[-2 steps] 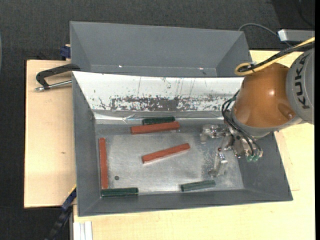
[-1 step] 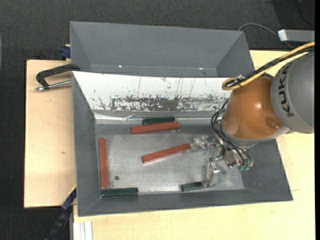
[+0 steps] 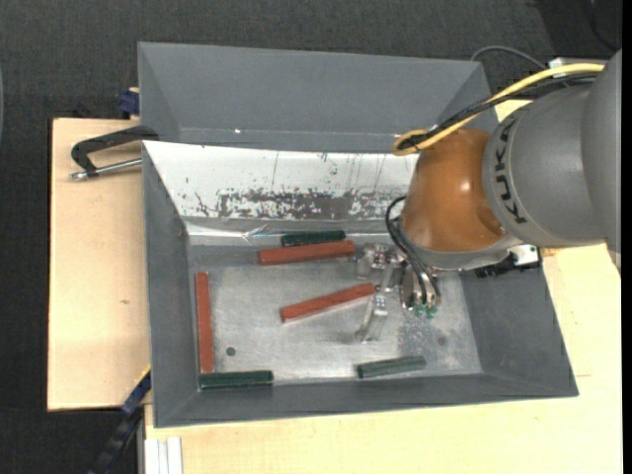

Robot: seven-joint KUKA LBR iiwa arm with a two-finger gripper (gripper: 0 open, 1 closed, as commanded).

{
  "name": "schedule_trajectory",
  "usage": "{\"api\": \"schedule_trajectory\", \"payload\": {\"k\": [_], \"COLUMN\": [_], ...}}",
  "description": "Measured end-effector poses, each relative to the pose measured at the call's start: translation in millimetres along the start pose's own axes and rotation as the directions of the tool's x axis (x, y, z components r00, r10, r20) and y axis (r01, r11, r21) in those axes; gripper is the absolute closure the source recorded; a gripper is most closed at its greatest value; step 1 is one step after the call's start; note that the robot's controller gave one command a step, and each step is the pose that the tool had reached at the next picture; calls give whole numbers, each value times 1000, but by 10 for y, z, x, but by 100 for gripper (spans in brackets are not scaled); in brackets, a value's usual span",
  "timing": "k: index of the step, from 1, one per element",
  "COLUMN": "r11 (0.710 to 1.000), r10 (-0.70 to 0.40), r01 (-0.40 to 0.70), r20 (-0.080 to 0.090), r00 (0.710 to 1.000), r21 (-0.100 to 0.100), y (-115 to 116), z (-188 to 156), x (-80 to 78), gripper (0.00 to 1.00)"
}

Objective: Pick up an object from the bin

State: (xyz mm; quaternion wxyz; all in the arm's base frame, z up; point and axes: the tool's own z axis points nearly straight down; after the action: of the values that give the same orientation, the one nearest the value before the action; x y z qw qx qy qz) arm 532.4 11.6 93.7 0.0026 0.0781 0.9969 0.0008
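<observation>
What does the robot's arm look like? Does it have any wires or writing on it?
The arm is fat, round and grey, with dark KUKA lettering on it. An orange cover wraps its wrist, yellow and black cables run over the top, and the gripper is small, shiny metal.

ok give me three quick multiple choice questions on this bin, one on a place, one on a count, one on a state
1. Where in the bin is the gripper?
A. by the right end of the middle red stick
B. at the left wall
C. in the front left corner

2. How many red sticks are there?
A. two
B. three
C. five

3. How does the left red stick lie?
A. flat along the left wall
B. standing on end
C. leaning on the back wall

Key: 1 A, it hangs just right of that stick's end. 2 B, the back one, the middle one, the left one. 3 A, it runs beside that wall.
</observation>
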Motion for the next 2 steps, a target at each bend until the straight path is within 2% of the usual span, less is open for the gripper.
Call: {"api": "schedule_trajectory", "payload": {"k": [1, 2], "r11": [1000, 967], "r10": [-20, -253], "r01": [20, 253], "r20": [-1, -4], "r00": [1000, 967], "r21": [-1, -1], "y": [177, 743], "z": [-31, 229], "x": [-45, 37], "gripper": [0, 100]}}
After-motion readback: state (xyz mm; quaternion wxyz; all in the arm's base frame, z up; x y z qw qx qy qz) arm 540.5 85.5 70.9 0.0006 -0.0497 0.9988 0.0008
